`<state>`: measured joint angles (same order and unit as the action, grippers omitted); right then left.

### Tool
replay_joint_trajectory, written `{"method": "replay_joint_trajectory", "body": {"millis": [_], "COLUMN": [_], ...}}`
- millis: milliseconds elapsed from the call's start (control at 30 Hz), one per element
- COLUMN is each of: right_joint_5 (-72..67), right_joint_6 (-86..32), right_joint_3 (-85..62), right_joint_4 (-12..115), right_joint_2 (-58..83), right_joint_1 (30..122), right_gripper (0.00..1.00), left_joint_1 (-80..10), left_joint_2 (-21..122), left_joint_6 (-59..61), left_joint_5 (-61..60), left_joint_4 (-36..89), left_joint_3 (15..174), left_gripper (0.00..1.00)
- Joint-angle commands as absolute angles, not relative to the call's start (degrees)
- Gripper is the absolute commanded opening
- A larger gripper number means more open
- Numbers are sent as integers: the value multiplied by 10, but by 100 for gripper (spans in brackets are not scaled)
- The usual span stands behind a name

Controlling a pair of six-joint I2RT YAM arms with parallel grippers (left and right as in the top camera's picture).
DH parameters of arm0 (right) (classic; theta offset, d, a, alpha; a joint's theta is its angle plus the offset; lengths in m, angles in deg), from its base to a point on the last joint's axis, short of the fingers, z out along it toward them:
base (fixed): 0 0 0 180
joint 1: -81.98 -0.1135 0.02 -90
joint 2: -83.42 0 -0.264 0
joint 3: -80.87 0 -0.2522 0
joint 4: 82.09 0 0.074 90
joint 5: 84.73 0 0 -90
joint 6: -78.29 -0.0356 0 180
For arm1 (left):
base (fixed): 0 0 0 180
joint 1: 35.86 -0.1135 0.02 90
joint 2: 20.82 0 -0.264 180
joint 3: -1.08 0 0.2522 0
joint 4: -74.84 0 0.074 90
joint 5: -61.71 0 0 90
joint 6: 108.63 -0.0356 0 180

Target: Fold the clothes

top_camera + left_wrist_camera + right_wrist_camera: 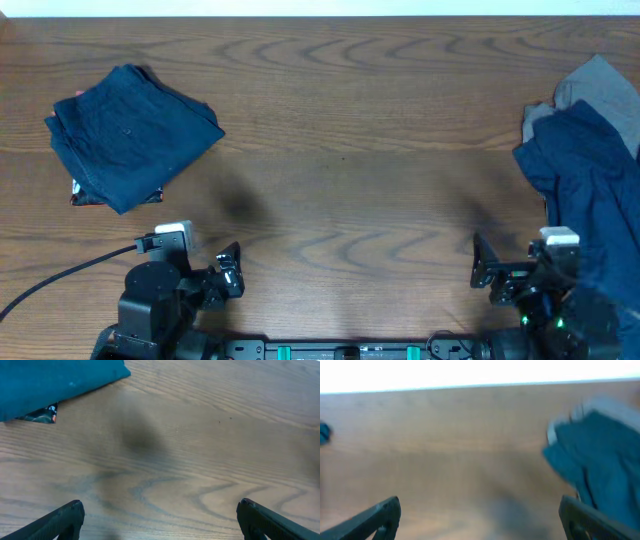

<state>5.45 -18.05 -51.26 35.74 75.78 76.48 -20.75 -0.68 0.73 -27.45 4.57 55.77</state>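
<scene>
A folded dark blue garment (130, 132) lies at the far left of the wooden table; its corner shows in the left wrist view (55, 380). A loose pile of blue clothes (585, 170) with a grey piece (600, 85) sticking out from under its far end lies at the right edge, and shows blurred in the right wrist view (600, 455). My left gripper (232, 270) is open and empty near the front edge (160, 520). My right gripper (485, 270) is open and empty near the front edge, just left of the pile (480, 520).
A small dark printed tag or label (80, 195) pokes out from under the folded garment, also in the left wrist view (42, 414). A black cable (60, 275) runs from the left arm across the front left. Bare wood (350, 150) spans the middle.
</scene>
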Motion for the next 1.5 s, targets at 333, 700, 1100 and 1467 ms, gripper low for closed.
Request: {"method": "replay_joint_trajectory", "body": {"millis": [333,700,1100,1467], "right_joint_5": [24,20,20,20], "right_joint_6": [-103,-104,-104,-104], "right_joint_3": [-819,-851,-851,-851], "right_joint_4": [805,801,801,801], "right_joint_2": [831,831,831,831], "right_joint_1": [760,767,767,767], "right_gripper": [99,99,99,99], "left_joint_1": [-207,-207,-207,-207], "left_joint_2": [-8,-8,-8,-8], "left_joint_6": [-2,-2,-2,-2], "left_joint_5": [-284,-283,-283,-283], "left_joint_4": [45,45,45,45], "left_joint_3": [559,559,559,559], "left_gripper": [98,98,98,98]}}
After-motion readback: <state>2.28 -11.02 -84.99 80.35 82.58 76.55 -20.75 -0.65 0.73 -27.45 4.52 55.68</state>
